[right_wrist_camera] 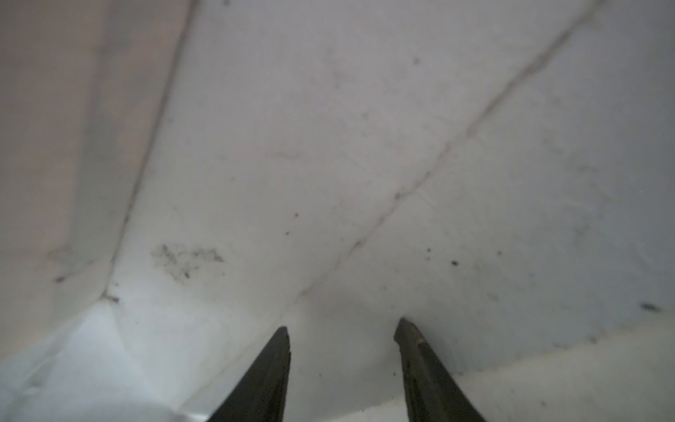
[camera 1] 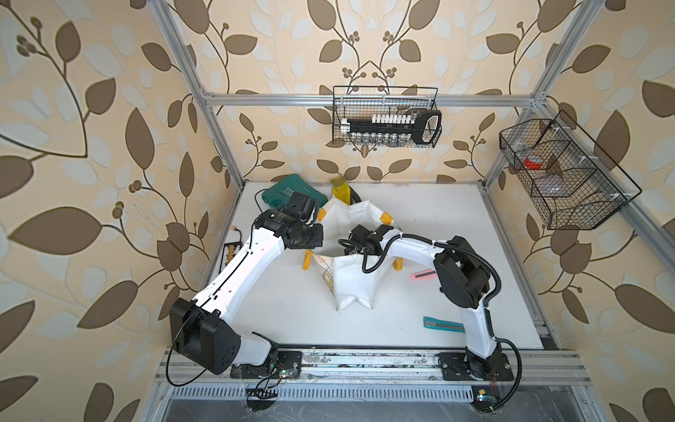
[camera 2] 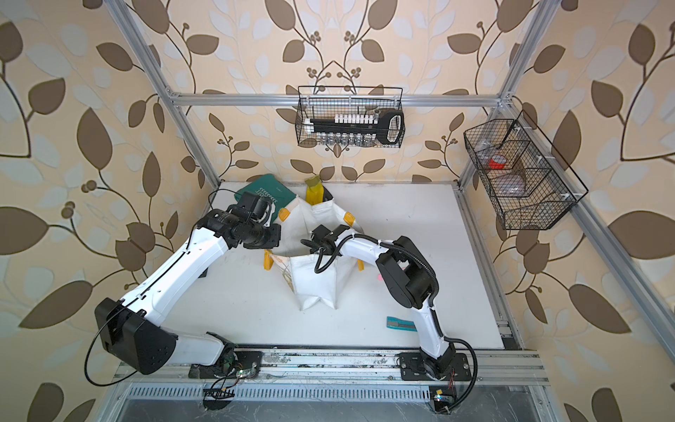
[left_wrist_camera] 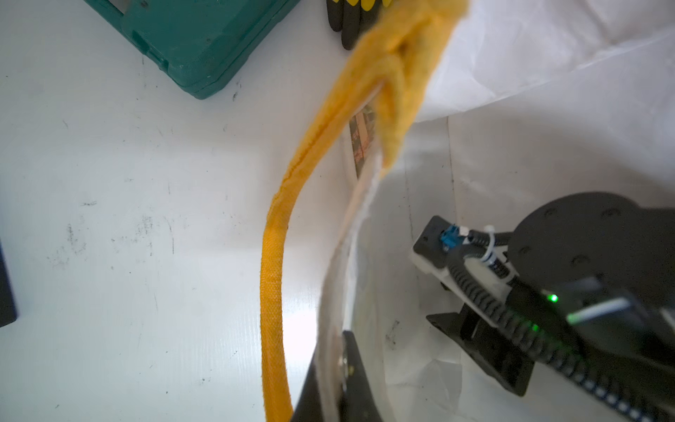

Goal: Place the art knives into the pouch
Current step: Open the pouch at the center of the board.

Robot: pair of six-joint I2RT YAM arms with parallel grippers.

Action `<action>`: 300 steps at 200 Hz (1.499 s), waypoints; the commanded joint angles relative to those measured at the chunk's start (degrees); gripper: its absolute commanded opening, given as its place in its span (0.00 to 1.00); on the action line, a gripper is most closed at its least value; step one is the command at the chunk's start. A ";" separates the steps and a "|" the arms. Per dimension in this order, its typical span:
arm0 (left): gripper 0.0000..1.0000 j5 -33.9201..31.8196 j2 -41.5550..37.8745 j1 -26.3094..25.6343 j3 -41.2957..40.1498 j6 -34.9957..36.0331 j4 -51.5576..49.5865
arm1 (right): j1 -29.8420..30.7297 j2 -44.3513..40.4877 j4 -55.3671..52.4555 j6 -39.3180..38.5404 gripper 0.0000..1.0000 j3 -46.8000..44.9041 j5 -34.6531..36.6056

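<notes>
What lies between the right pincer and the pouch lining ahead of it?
Nothing. In the right wrist view the right pincer stands open and empty; ahead, the pouch shows only bare white lining.

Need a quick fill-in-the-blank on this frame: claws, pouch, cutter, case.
1. The left claw is shut on the pouch's ____.
2. The right claw is open inside the pouch, holding ____.
3. The pink cutter lies on the ____, outside the pouch.
4. The plastic case beside the pouch is ____ in colour.
Missing words: rim; nothing; table; green.
</notes>
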 commanded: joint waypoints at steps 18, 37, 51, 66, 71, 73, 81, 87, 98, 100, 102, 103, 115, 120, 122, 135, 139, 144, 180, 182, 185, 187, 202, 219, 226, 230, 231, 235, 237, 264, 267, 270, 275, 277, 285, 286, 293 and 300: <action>0.00 -7.38 -4.98 1.42 2.26 3.02 -7.76 | -4.05 1.68 -1.58 -2.36 0.51 -5.65 4.84; 0.00 -7.13 -6.59 4.42 2.26 4.36 -9.20 | -4.56 1.77 -1.22 -2.67 0.51 -6.45 4.57; 0.00 -5.84 -8.11 7.46 1.68 5.19 -9.59 | -4.53 1.94 -1.01 -2.83 0.51 -6.64 4.29; 0.00 -2.86 -9.34 7.65 0.97 4.85 -8.85 | -4.48 2.42 -0.95 -2.76 0.51 -6.18 2.99; 0.00 -1.39 -9.29 7.65 0.75 4.69 -8.63 | -4.38 2.46 -0.95 -2.67 0.51 -5.89 2.64; 0.00 -0.77 -9.23 7.65 0.68 4.54 -8.51 | -4.22 2.54 -0.91 -2.60 0.51 -5.71 2.56; 0.00 1.01 -8.96 7.58 0.15 3.92 -8.09 | -3.71 2.63 -1.16 -2.67 0.51 -5.06 2.34; 0.00 1.78 -8.68 7.50 -0.25 3.51 -7.74 | -3.11 2.77 -1.40 -2.64 0.51 -4.50 2.24; 0.00 2.85 -8.39 7.16 -1.25 2.90 -6.93 | -1.73 2.99 -1.95 -2.62 0.53 -3.17 2.09; 0.00 3.03 -8.39 7.02 -1.45 2.78 -6.72 | -1.71 3.11 -2.12 -2.66 0.53 -2.87 2.03; 0.00 3.19 -8.39 6.93 -1.63 2.68 -6.45 | -1.17 3.16 -2.30 -2.62 0.53 -2.63 2.00; 0.00 3.26 -8.39 6.89 -1.71 2.61 -6.32 | -0.73 3.25 -2.42 -2.65 0.53 -2.48 1.99; 0.00 4.48 -8.47 6.21 -2.74 1.80 -4.89 | 1.58 3.78 -3.41 -2.76 0.53 -0.68 2.04; 0.00 5.12 -8.47 6.02 -2.97 1.43 -4.43 | 2.44 3.94 -3.72 -2.66 0.53 0.10 2.05; 0.00 5.34 -8.47 5.93 -3.07 1.33 -4.21 | 2.78 3.96 -3.84 -2.67 0.54 0.40 2.00; 0.00 6.65 -8.31 5.14 -3.39 0.45 -2.78 | 4.60 3.97 -4.28 -2.42 0.56 2.31 0.95; 0.00 7.00 -8.24 4.99 -3.42 0.20 -2.42 | 4.96 3.89 -4.43 -2.33 0.56 2.97 0.53; 0.00 7.32 -7.97 4.70 -3.41 -0.05 -1.97 | 5.40 3.73 -4.52 -2.15 0.56 3.79 0.10; 0.00 9.59 -6.06 3.23 -3.40 -1.34 0.90 | 7.13 3.57 -6.40 -1.80 0.60 10.30 -1.66; 0.00 9.71 -6.04 3.19 -3.51 -1.47 1.15 | 7.12 3.60 -6.44 -1.79 0.60 10.67 -1.70; 0.00 9.95 -6.02 3.03 -3.61 -1.75 1.49 | 7.15 3.60 -6.66 -1.87 0.61 11.13 -1.70; 0.00 10.10 -5.95 2.89 -3.73 -1.83 1.78 | 7.17 3.59 -6.77 -1.77 0.61 11.55 -1.70; 0.00 10.57 -5.59 1.92 -4.14 -2.72 3.22 | 7.13 3.70 -7.71 -1.69 0.62 14.16 -1.25; 0.00 10.44 -5.24 1.09 -5.18 -3.57 4.71 | 7.06 3.10 -7.80 -0.94 0.62 16.99 0.97; 0.00 10.37 -5.18 0.85 -5.74 -3.86 5.39 | 6.84 2.85 -7.92 -0.69 0.62 18.40 1.85; 0.00 10.28 -5.09 0.76 -6.00 -4.00 5.73 | 6.66 2.68 -8.25 -0.59 0.62 19.45 2.16; 0.00 10.23 -5.07 0.73 -6.05 -4.03 5.79 | 6.66 2.62 -8.34 -0.53 0.62 19.72 2.25; 0.00 10.14 -5.00 0.67 -6.31 -4.11 6.07 | 6.45 2.44 -8.69 -0.36 0.62 20.72 2.65; 0.00 10.11 -4.97 0.63 -6.45 -4.23 6.22 | 6.42 2.31 -8.82 -0.31 0.62 21.25 2.83; 0.00 9.18 -4.35 0.45 -7.05 -4.43 7.08 | 4.93 -0.07 -10.52 0.33 0.62 29.05 5.31; 0.00 9.05 -4.30 0.45 -7.14 -4.41 7.13 | 4.77 -0.25 -10.76 0.32 0.62 30.32 5.49; 0.00 8.97 -4.27 0.36 -7.10 -4.39 7.17 | 4.47 -0.59 -10.98 0.32 0.62 31.16 5.57; 0.00 8.65 -4.26 0.34 -7.15 -4.33 7.17 | 4.06 -1.26 -11.33 0.51 0.62 32.74 5.67; 0.00 8.55 -4.23 0.35 -7.14 -4.24 7.17 | 3.76 -1.47 -11.46 0.54 0.62 33.24 5.67; 0.00 7.92 -4.11 0.32 -7.09 -4.07 7.17 | 2.81 -2.50 -12.20 0.90 0.62 35.74 5.98; 0.00 7.82 -4.10 0.34 -7.07 -4.02 7.09 | 2.67 -2.61 -12.33 0.96 0.62 36.08 6.01; 0.00 7.44 -3.95 0.29 -6.85 -3.83 6.88 | 1.70 -3.63 -13.07 1.36 0.63 37.90 6.61; 0.00 7.09 -3.82 0.36 -6.47 -3.56 6.57 | 0.62 -4.92 -13.70 1.69 0.63 39.24 6.96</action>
